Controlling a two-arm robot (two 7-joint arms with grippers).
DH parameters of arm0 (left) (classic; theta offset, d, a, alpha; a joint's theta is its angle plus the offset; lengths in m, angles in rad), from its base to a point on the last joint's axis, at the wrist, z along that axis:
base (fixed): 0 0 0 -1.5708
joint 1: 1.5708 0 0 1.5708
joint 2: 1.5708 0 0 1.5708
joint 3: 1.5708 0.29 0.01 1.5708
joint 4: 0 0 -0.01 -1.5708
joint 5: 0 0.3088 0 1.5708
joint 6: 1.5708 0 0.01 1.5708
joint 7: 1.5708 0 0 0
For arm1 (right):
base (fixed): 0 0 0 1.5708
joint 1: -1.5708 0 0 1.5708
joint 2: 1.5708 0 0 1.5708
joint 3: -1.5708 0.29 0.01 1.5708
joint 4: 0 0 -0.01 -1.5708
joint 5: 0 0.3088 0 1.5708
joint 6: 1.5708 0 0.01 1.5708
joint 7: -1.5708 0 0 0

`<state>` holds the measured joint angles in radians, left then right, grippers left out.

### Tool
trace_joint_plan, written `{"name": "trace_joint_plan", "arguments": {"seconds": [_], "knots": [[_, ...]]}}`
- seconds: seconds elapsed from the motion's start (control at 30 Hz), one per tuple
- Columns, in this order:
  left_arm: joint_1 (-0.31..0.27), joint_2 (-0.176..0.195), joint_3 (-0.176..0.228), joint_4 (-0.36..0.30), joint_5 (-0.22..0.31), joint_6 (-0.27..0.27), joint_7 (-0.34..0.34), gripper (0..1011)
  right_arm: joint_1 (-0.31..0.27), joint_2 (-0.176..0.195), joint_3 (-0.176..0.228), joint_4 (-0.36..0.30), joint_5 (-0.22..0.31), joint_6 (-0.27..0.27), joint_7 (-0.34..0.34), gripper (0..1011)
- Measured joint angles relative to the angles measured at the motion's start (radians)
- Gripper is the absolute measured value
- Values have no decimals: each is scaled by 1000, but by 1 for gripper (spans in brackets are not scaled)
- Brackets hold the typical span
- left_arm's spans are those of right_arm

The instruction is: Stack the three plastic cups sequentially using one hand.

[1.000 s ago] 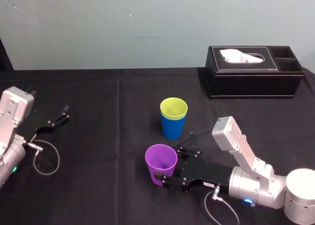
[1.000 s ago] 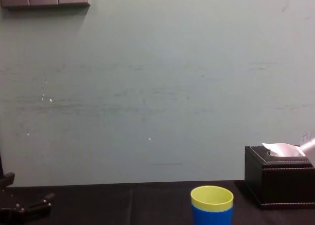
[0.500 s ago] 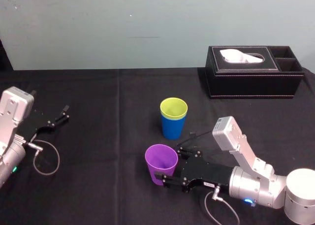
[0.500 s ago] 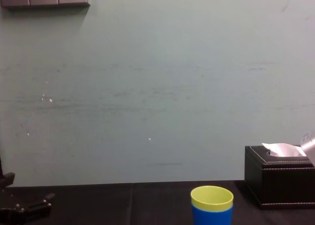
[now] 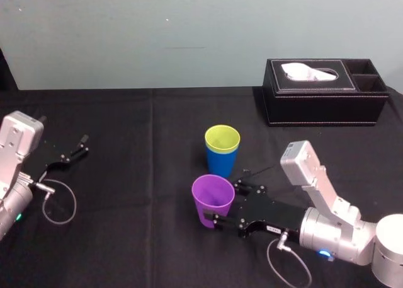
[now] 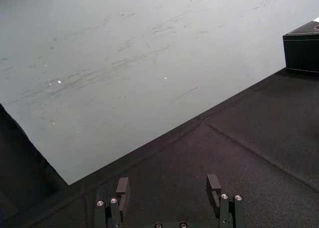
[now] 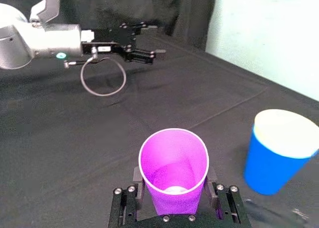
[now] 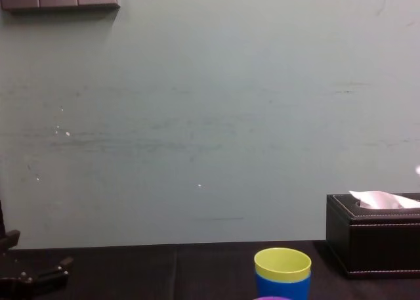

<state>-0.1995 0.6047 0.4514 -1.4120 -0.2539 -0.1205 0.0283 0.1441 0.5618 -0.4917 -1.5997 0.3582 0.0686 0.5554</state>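
Note:
The purple cup (image 5: pixel 213 200) (image 7: pixel 173 173) stands upright between the fingers of my right gripper (image 5: pixel 227 202) (image 7: pixel 174 188), which is shut on its sides. Its rim just shows at the chest view's lower edge (image 8: pixel 270 299). Just behind it, the lime cup (image 5: pixel 222 138) (image 8: pixel 283 264) sits nested in the blue cup (image 5: pixel 220 163) (image 7: pixel 271 160) on the black cloth. The purple cup's rim is close to the blue cup's base in the head view. My left gripper (image 5: pixel 79 146) (image 6: pixel 168 188) rests open at the table's far left, holding nothing.
A black tissue box (image 5: pixel 324 92) (image 8: pixel 371 244) stands at the back right by the wall. A loose cable loop (image 5: pixel 60 203) lies beside the left arm. Black cloth (image 5: pixel 138 174) covers the table, with open room between the cups and the left gripper.
My right gripper has carried the purple cup a little to the right and toward the blue cup, and its rim has risen into the chest view. The left arm has not moved.

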Motion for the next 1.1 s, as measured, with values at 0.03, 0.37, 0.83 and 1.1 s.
{"name": "trace_joint_plan", "arguments": {"seconds": [0.03,0.37,0.83,1.1], "knots": [[0,0,0,0,0,0,0,1010,-4,4,5,-11,3,7,-5,722],[0,0,0,0,0,0,0,1010,-53,60,89,-141,60,88,-62,722],[0,0,0,0,0,0,0,1010,-57,103,188,-225,137,138,-118,722],[0,0,0,0,0,0,0,1010,6,79,171,-190,109,156,-150,722]]}}
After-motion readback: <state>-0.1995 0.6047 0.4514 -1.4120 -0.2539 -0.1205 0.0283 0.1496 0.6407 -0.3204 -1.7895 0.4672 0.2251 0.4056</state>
